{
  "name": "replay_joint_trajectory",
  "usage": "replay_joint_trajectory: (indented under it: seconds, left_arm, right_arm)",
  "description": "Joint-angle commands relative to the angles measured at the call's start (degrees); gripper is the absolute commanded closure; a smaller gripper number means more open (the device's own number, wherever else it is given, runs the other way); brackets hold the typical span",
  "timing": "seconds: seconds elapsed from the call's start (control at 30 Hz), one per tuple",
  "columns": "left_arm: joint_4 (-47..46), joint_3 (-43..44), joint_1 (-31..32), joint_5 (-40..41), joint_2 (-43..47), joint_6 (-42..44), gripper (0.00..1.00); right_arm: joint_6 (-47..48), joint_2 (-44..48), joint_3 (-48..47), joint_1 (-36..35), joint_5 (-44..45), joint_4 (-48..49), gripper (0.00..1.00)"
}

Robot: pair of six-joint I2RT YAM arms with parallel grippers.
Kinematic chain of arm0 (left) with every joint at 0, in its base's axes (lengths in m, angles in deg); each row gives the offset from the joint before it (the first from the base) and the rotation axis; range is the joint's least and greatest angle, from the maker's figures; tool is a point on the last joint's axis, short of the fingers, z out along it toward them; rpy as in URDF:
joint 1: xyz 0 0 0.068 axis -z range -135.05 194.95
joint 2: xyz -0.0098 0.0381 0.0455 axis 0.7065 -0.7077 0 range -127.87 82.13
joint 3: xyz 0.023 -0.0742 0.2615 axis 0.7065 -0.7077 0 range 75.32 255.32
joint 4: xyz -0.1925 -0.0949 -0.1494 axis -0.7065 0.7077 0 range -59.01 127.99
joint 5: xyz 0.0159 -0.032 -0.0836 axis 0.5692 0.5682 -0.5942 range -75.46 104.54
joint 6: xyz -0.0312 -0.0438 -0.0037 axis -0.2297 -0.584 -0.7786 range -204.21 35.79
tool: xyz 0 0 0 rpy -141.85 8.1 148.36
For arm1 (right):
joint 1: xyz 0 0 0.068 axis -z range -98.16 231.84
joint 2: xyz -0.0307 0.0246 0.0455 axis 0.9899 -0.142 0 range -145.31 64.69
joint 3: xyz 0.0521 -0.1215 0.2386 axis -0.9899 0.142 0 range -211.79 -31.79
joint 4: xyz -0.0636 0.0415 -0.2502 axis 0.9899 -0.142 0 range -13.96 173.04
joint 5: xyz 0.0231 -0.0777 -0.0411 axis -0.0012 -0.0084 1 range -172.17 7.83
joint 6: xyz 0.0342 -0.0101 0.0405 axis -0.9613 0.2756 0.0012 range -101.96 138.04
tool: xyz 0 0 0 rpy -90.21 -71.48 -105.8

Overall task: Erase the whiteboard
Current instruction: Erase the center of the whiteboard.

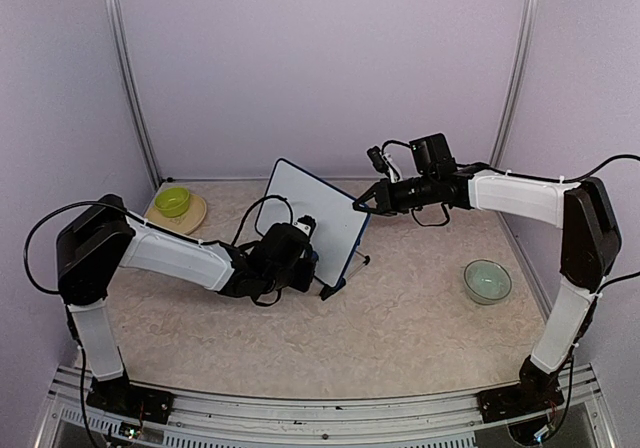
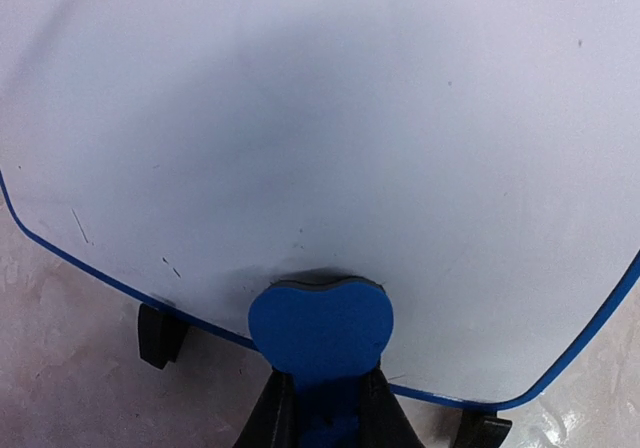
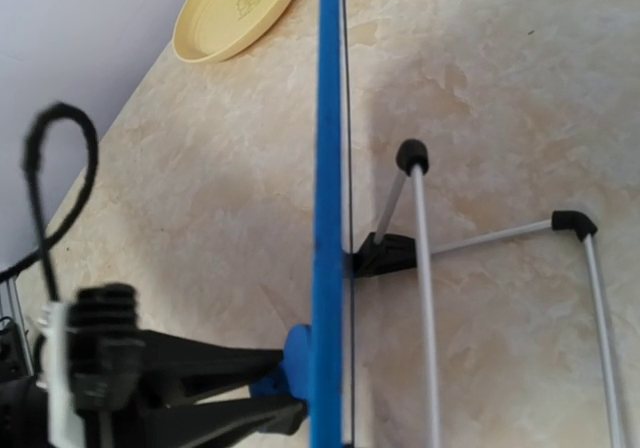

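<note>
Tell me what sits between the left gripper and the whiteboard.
A blue eraser block, clamped in the left gripper, with its far end against the whiteboard. The left wrist view shows it.
</note>
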Motion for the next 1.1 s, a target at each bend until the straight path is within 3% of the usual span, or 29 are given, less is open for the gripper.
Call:
replay_joint_trajectory:
  seconds: [0.0,0.8,1.07]
  left_arm:
    - [-1.3,1.4,-0.2,1.6,1.6,1.1,0.91]
    - [4.1,-3.1,1.7,-3.6,-4.7,-0.1,0.91]
    - [0.6,-3.4,3.2,-5.7,-3.3,2.3,0.91]
  right_arm:
    - [0.7,-1.0,-0.9,-0.8,-3.4,1.3,1.0]
    - [0.4,-2.0,-1.6,-0.7,-3.6,1.5,1.0]
    - [0.2,-2.3,-1.4,-0.8,-3.9,1.8,1.0]
